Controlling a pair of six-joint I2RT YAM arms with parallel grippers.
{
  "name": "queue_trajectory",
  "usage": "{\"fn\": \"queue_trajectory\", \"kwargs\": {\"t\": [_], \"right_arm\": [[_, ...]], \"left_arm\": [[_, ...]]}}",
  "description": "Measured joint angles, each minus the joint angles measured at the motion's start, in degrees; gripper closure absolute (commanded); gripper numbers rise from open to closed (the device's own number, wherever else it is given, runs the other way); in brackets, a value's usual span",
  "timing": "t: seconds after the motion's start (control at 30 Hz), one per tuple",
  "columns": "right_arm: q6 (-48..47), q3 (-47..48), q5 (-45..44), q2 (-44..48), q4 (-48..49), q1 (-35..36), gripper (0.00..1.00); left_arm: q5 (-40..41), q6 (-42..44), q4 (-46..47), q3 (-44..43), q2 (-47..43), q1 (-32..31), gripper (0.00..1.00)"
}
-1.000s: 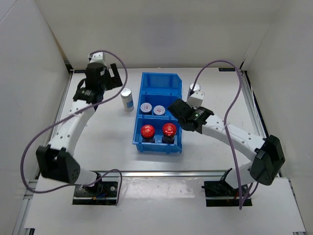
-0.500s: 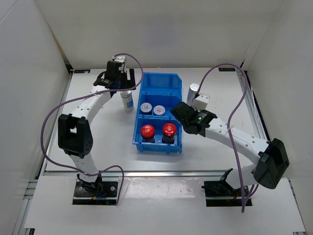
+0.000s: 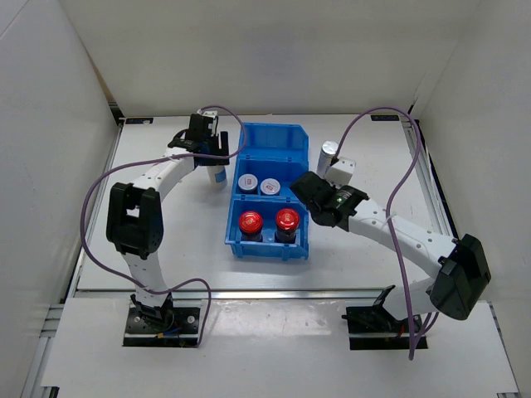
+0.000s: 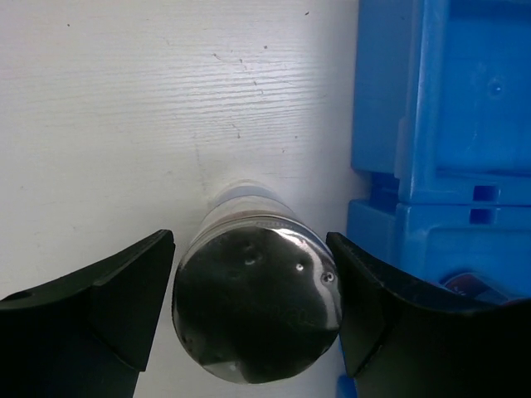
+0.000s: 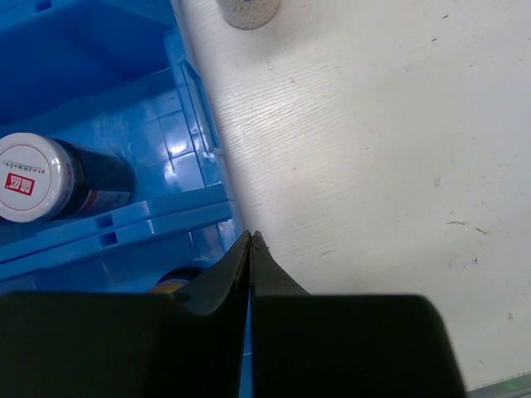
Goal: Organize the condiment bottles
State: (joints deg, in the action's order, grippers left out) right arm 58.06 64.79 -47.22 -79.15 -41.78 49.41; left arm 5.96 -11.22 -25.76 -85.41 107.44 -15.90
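Observation:
A tall silver-capped bottle [image 4: 257, 311] stands upright on the table just left of the blue bin [image 4: 440, 124]. My left gripper [image 4: 252, 290] is over it, closing on its cap with a finger on each side. From above only its lower body [image 3: 218, 175] shows under that gripper [image 3: 212, 156]. The other tall bottle [image 3: 328, 153] stands right of the bin; its base shows in the right wrist view. My right gripper [image 5: 250, 238] is shut and empty over the bin's right wall. Two silver-lidded jars [image 3: 247, 182] [image 3: 270, 186] and two red-capped jars [image 3: 250, 221] [image 3: 287, 219] sit in the bin.
The blue bin [image 3: 270, 137] lies mid-table, its far compartment bare. White enclosure walls stand close on three sides. A metal rail [image 3: 265, 292] runs along the near edge by both arm bases. Purple cables loop above each arm.
My left arm came down over the tall bottle, and its jaws began to close on the cap. The right gripper closed and shifted slightly right.

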Motion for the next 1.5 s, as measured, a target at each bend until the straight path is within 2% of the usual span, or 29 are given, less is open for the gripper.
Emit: {"fn": "queue_trajectory", "kwargs": {"t": [0.03, 0.07, 0.13, 0.17, 0.27, 0.43, 0.5, 0.67, 0.77, 0.83, 1.0, 1.23, 1.37, 1.43, 1.5], "right_arm": [[-0.02, 0.00, 0.04, -0.02, 0.00, -0.26, 0.98], [-0.02, 0.00, 0.07, -0.07, 0.00, -0.35, 0.98], [-0.04, 0.00, 0.15, -0.11, 0.00, -0.55, 0.98], [-0.04, 0.00, 0.31, -0.11, 0.02, -0.59, 0.98], [-0.02, 0.00, 0.55, -0.11, 0.02, -0.74, 0.98], [-0.04, 0.00, 0.87, -0.11, 0.02, -1.05, 0.98], [-0.04, 0.00, 0.87, -0.22, 0.02, -1.07, 0.98], [-0.22, 0.02, 0.90, -1.14, 0.02, -1.07, 0.98], [-0.22, 0.02, 0.92, -1.46, 0.04, -1.07, 0.98], [-0.22, 0.02, 0.92, -1.46, 0.04, -1.07, 0.98], [-0.20, 0.02, 0.92, -1.46, 0.04, -1.07, 0.98], [-0.20, 0.02, 0.92, -1.46, 0.04, -1.07, 0.98], [-0.20, 0.02, 0.92, -1.46, 0.07, -1.07, 0.97], [-0.17, 0.02, 0.94, -1.46, 0.13, -1.07, 0.88], [-0.09, 0.02, 1.05, -1.46, 0.22, -1.09, 0.76]], "left_arm": [[0.00, -0.09, 0.02, 0.07, 0.00, 0.11, 0.21], [-0.09, -0.13, 0.09, 0.07, 0.00, 0.26, 0.30], [-0.37, -0.13, 0.11, 0.07, 0.00, 0.52, 0.43], [-0.50, 0.00, 0.04, 0.07, -0.04, 0.61, 0.53], [-0.57, -0.09, -0.15, 0.04, -0.20, 0.79, 0.72], [0.55, -1.46, -3.48, -2.16, -1.99, 1.22, 0.84], [1.57, -2.12, -5.64, -6.29, -2.56, 0.98, 0.89], [2.93, -2.86, -5.77, -24.17, -2.38, -0.42, 0.89], [1.55, -2.97, -2.23, -34.67, -1.22, -2.51, 0.89], [0.24, -3.02, 0.55, -38.56, -0.07, -4.22, 0.89], [-2.89, -2.54, 3.89, -41.72, 7.37, -7.76, 0.88], [-3.58, -0.85, -0.35, -38.14, 22.36, -11.28, 0.87], [-3.34, -0.79, -1.44, -35.10, 24.68, -11.65, 0.76], [-2.67, -0.59, -1.44, -35.10, 24.15, -11.58, 0.67], [-2.03, -0.17, -1.38, -35.04, 24.13, -11.56, 0.45]]}}
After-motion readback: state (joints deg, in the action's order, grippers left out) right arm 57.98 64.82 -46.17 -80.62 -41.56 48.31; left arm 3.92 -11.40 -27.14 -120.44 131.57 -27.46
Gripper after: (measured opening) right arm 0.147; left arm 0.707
